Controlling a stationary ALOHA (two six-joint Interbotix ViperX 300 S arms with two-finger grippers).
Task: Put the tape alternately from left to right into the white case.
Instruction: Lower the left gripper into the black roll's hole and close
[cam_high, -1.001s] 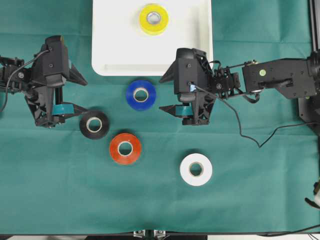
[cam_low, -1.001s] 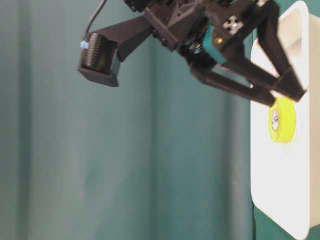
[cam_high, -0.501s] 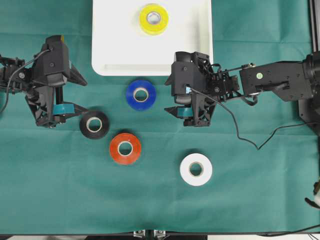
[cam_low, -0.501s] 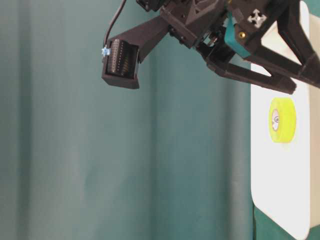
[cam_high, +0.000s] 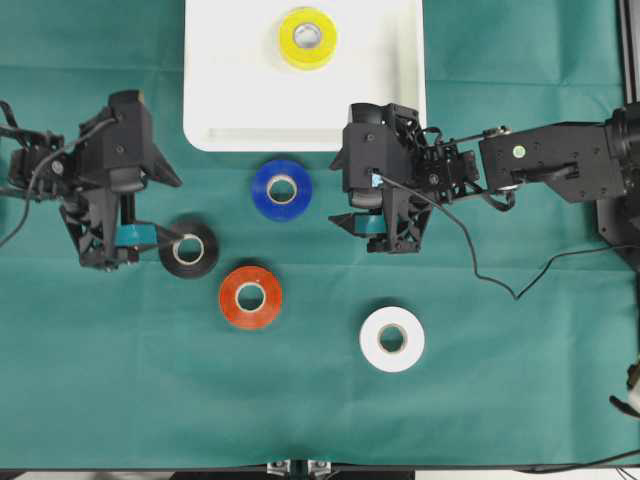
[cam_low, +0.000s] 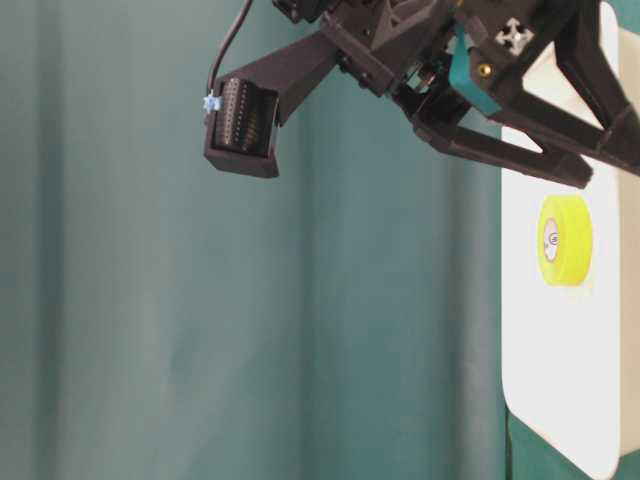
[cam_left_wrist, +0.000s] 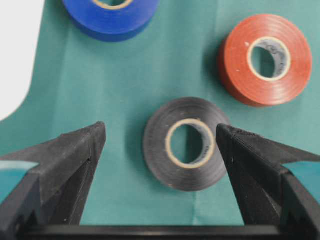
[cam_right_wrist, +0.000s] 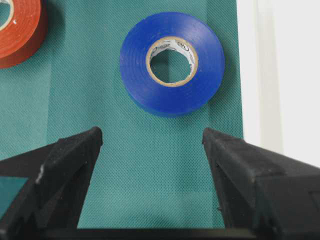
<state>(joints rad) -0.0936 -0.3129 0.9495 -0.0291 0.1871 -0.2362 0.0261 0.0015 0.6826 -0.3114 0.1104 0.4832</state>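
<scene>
Creased green cloth (cam_high: 520, 380) over tabletop

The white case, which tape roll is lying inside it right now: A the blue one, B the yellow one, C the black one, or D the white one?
B: in the overhead view only the yellow roll lies inside the white case, while the blue roll, black roll and white roll rest on the green cloth outside it.
</scene>
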